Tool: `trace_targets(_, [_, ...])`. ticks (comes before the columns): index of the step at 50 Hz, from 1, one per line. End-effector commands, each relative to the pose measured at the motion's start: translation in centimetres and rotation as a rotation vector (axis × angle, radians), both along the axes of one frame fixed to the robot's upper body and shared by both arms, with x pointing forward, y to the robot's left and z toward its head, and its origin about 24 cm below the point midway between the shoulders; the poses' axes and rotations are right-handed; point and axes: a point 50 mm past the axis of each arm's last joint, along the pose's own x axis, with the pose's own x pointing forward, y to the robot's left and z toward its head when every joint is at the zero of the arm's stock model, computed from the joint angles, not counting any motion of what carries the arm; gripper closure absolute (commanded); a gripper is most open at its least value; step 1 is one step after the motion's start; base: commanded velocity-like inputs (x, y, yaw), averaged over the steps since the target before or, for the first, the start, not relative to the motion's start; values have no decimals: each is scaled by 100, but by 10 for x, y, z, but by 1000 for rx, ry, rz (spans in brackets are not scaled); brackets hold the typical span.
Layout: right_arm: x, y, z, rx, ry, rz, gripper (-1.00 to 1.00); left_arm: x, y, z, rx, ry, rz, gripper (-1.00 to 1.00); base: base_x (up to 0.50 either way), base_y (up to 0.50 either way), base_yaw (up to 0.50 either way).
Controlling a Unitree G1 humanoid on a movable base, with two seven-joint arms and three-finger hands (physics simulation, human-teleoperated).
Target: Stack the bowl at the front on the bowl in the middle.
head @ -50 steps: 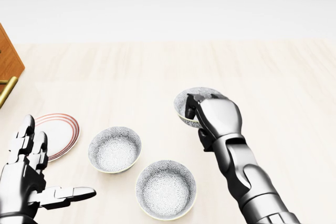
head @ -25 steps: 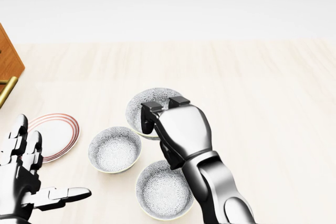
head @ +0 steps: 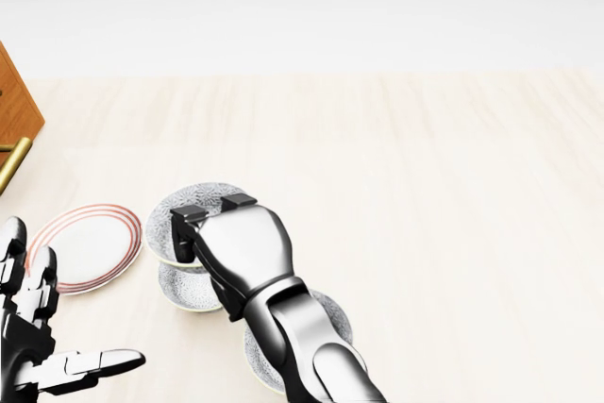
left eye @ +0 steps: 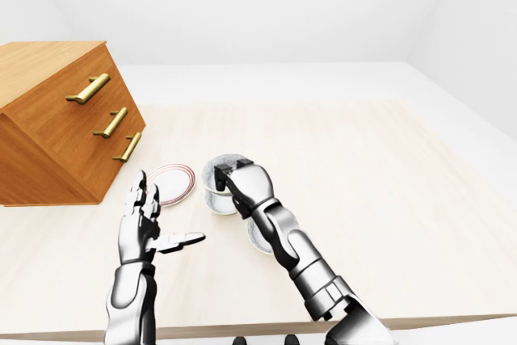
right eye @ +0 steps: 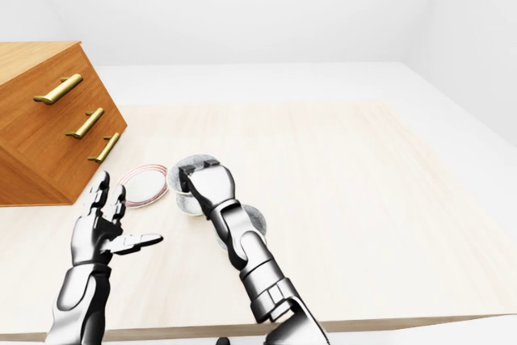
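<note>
The patterned bowl (head: 175, 224) held by the right hand (head: 236, 250) sits directly above a second bowl (head: 184, 292), whose lower body and rim show just beneath it in the head view; whether the two touch cannot be told. The right hand's dark fingers (head: 189, 228) hook over the held bowl's near rim, clamped on it, and its forearm runs down toward the bottom of the view across a third bowl (head: 332, 320), which lies on the table (head: 453, 195) lower and to the right. Just left of the stacked pair rests a white plate with red rim rings (head: 87, 247). The left hand (left eye: 149, 228) hovers at lower left with fingers spread apart and thumb out, holding nothing. At the far left of the eye views stands a wooden drawer chest (left eye: 60, 119) with brass handles (left eye: 89, 89).
</note>
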Motion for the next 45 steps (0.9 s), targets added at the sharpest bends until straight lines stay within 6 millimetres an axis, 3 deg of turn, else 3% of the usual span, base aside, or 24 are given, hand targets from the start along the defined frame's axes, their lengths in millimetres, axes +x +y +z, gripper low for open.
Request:
trace_targets(1, [8, 27, -12, -20, 3, 25, 100, -4, 5, -3, -23, 8, 16, -100, 0, 0, 0])
trace_targets(8, [10, 35, -24, -64, 7, 31, 100, -5, 7, -5, -34, 12, 26, -100, 0, 0, 0])
trace_targets(17, [16, 30, -36, -124, 33, 12, 100, -6, 7, -6, -43, 16, 34, -100, 0, 0, 0])
trace_targets(35, [15, 27, -42, -143, 43, 9, 100, -5, 7, -6, -47, 14, 41, -100, 0, 0, 0])
trace_targets(36, [15, 28, -40, -137, 36, 10, 46, -5, 7, -6, -47, 15, 41, -100, 0, 0, 0])
trace_targets(37, [15, 29, -39, -133, 36, 12, -60, -5, 7, -6, -46, 15, 42, -100, 0, 0, 0])
trace_targets(38, [14, 31, -36, -121, 29, 17, -100, -5, 7, -6, -46, 16, 42, -100, 0, 0, 0])
trace_targets(42, [11, 38, -15, -63, -14, 42, -100, -5, 7, -7, -47, 16, 44, -100, 0, 0, 0])
trace_targets(45, [6, 39, 17, 7, -62, 65, -100, -5, 7, -6, -46, 16, 42, -100, 0, 0, 0])
